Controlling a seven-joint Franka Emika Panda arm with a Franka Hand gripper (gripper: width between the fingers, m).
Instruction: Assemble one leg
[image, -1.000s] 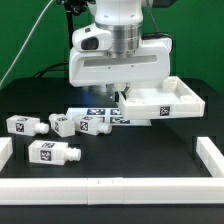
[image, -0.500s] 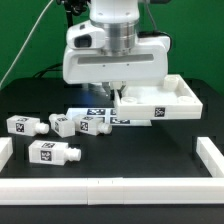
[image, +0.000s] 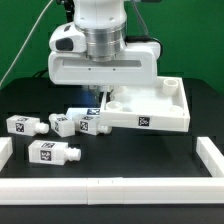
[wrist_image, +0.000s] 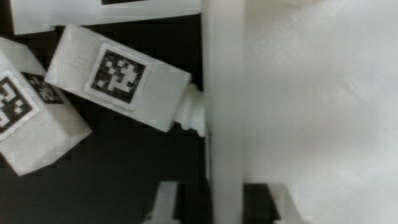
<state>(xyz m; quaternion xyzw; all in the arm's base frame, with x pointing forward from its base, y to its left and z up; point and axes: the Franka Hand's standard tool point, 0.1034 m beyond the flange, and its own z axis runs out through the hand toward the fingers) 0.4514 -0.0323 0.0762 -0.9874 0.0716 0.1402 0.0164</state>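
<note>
While the gripper (image: 104, 96) stands clamped on one wall of the white tray (image: 165, 112), a finger (wrist_image: 166, 203) on each side of that wall, the tray's hollow shows a round socket (image: 121, 103) in the corner nearest the fingers, and a square tag sits on its outer wall. Four white legs lie on the black table (image: 150, 152), all toward the edge on the exterior view's left. The nearest leg (image: 92, 125) has its round stub just beside the tray's wall, a second leg (image: 63, 124) lies next to it, a third leg (image: 20, 125) is farther out, and a fourth leg (image: 53, 153) lies closer to the near edge. A white rail (image: 110, 186) runs along that near edge and turns up at both near corners. Behind the table hangs a green backdrop (image: 195, 40).
</note>
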